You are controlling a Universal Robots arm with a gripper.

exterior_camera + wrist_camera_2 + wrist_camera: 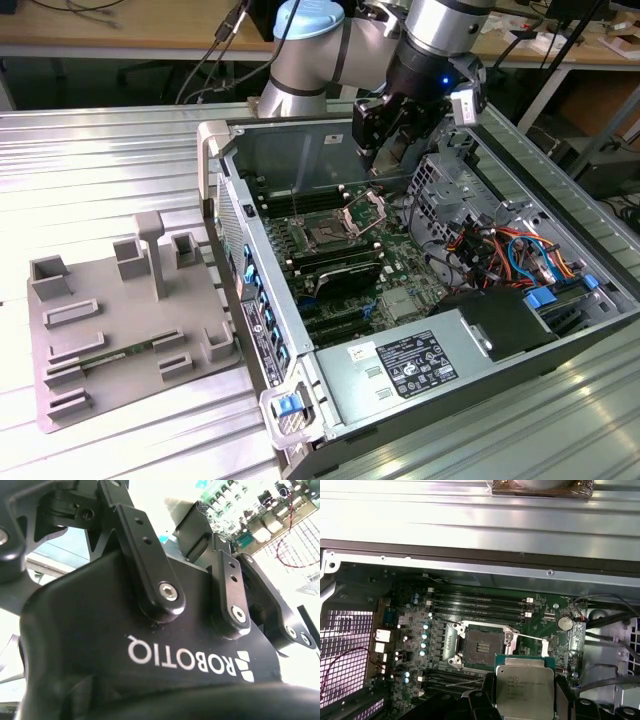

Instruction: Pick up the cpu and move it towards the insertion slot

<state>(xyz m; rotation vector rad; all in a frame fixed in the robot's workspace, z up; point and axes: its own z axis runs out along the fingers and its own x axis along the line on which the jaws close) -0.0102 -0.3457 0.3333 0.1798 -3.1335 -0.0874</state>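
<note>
The cpu [525,680], a flat square chip with a dull silver top, sits clamped between two black fingers [482,700] of my gripper [524,699] in the first wrist view. The insertion slot [481,647] lies just beside it on the green motherboard, with a dark centre and a silver frame. In the exterior view my gripper [377,155] hangs above the open computer case, a little behind and to the right of the insertion slot [325,233], whose hinged bracket [365,212] stands raised. The chip is well clear of the board.
Long black memory slots [480,605] flank the socket. A drive cage [450,190] and a bundle of red and blue cables [505,250] crowd the case at the exterior view's right, and a power supply [400,365] sits in front. A grey tray [120,330] with raised blocks lies outside on the ribbed metal table.
</note>
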